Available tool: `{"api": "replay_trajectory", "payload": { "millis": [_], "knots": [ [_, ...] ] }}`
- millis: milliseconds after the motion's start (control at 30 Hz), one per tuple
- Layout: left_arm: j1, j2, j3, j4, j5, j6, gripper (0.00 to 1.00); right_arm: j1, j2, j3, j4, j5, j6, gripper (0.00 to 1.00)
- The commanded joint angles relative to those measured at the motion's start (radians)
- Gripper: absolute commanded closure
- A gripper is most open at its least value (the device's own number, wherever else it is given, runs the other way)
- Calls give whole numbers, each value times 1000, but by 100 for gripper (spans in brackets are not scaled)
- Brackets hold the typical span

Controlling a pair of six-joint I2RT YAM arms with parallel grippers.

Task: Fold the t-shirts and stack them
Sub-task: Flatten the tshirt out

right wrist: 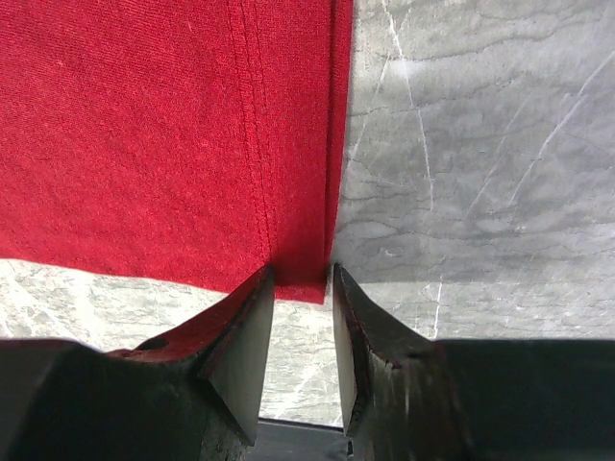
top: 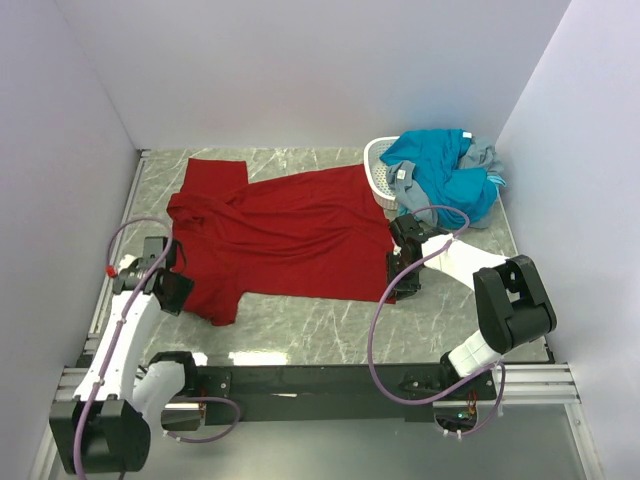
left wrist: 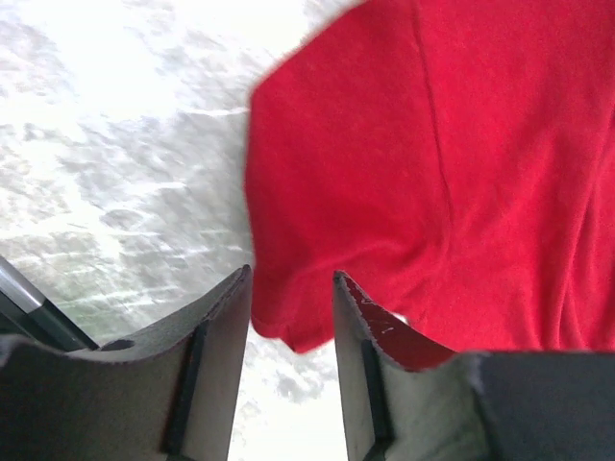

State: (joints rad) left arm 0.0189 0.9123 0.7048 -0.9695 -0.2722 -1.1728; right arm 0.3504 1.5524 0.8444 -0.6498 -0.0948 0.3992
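On table (top: 300, 330), 1 red t-shirt (top: 290, 235)

The red t-shirt (top: 290, 235) covers the middle of the bench (top: 330, 328). Bare strips run along its near side and by the far wall. At the far right, the white basket (top: 378, 172) blocks the way, with the teal t-shirt (top: 440, 165) and grey t-shirt (top: 488, 160) heaped on it. Walls close the left, far and right sides. The left gripper (left wrist: 293, 279) is near the left wall. There is open bench to the right of the right gripper (right wrist: 303, 274).
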Motion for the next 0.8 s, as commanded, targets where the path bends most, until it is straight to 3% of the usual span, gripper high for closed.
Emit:
{"api": "replay_trajectory", "payload": {
  "millis": [0,400,433,533,767],
  "knots": [
    [23,0,-37,11,13,-27,55,-4,-12,21,-4,10,-5,62],
    [21,148,-111,182,111,18,57,-5,-20,19,-4,17,-2,61],
    [23,155,-107,195,111,25,70,-5,-20,18,-4,15,-3,61],
    [21,209,-62,238,114,64,99,-5,-15,21,-4,14,-3,61],
    [-14,408,94,313,149,169,99,-4,-14,22,-4,15,-2,61]
  ]
}}
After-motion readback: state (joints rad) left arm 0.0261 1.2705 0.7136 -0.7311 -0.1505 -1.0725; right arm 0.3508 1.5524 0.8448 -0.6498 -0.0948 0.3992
